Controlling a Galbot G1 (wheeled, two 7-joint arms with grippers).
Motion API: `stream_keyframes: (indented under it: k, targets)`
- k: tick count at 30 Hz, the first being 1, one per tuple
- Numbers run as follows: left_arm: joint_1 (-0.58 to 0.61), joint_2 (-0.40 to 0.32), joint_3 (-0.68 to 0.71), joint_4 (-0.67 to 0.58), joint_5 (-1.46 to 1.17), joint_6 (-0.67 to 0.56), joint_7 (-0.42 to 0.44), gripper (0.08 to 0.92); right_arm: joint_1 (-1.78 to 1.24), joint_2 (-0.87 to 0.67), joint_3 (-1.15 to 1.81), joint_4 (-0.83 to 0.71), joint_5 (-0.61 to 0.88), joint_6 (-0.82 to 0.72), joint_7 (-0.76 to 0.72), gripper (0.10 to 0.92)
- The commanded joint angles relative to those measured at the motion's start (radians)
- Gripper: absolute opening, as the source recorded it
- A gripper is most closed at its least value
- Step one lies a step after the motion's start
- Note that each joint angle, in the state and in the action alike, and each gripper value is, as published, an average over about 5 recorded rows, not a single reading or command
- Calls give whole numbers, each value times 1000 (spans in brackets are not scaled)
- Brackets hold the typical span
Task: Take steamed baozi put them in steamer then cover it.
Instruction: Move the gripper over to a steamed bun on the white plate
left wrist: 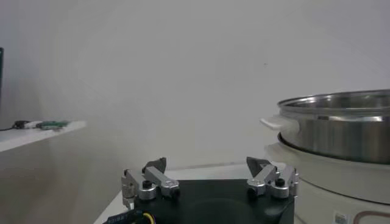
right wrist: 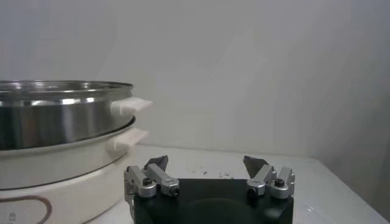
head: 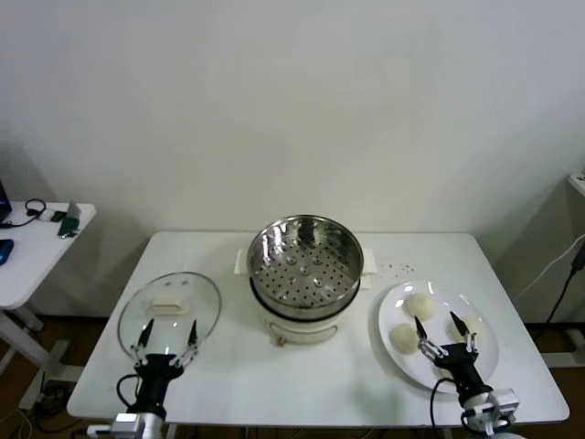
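Note:
The steamer (head: 306, 270), a shiny steel pot with a perforated tray on a cream base, stands uncovered at the table's middle. Its side also shows in the left wrist view (left wrist: 341, 125) and the right wrist view (right wrist: 61, 119). The cover (head: 174, 306), a clear glass lid with a cream handle, lies flat to its left. Four steamed baozi (head: 420, 304) (head: 403, 337) (head: 466, 326) sit on a white plate (head: 484, 366) to the right. My left gripper (head: 169, 331) (left wrist: 207, 163) hovers open over the cover's near edge. My right gripper (head: 437, 322) (right wrist: 206, 161) stands open over the plate, between the baozi, holding nothing.
A small white side table (head: 37, 247) with cables and small items stands off to the left. A few dark specks (head: 398, 268) lie on the table behind the plate. A bare wall rises behind the table.

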Motion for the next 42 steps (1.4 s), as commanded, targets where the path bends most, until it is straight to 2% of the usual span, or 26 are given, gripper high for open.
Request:
stream_keyframes:
  k: [1, 6, 9, 12, 17, 23, 31, 37, 42]
  targets:
    - [0, 6, 3, -4, 5, -4, -9, 823, 65, -157, 2, 19, -85, -192, -93, 823]
    - [1, 15, 7, -13, 6, -3, -19, 823, 167, -404, -26, -23, -150, -352, -273, 823]
    - [2, 18, 9, -22, 5, -3, -21, 823, 235, -574, -56, -81, -164, -392, -420, 823]
    - [2, 22, 15, -22, 4, -4, -22, 823, 322, -690, -105, -159, -196, -383, -551, 823]
    - [-2, 29, 23, -11, 6, -8, -25, 823, 556, -779, -301, -274, -268, -350, -684, 823]
    - [-12, 40, 21, -2, 4, -3, -26, 823, 954, -795, -691, -426, -355, -300, -817, 823]
    - [-28, 52, 13, 13, 3, 16, -31, 823, 1463, -733, -1308, -597, -327, -277, -884, 823]
    - [-41, 56, 7, 18, 4, 31, -34, 823, 1651, -621, -1597, -714, -294, -259, -904, 823]
    - [-46, 58, -1, 18, 1, 39, -38, 823, 1705, -547, -1697, -769, -268, -257, -904, 823]
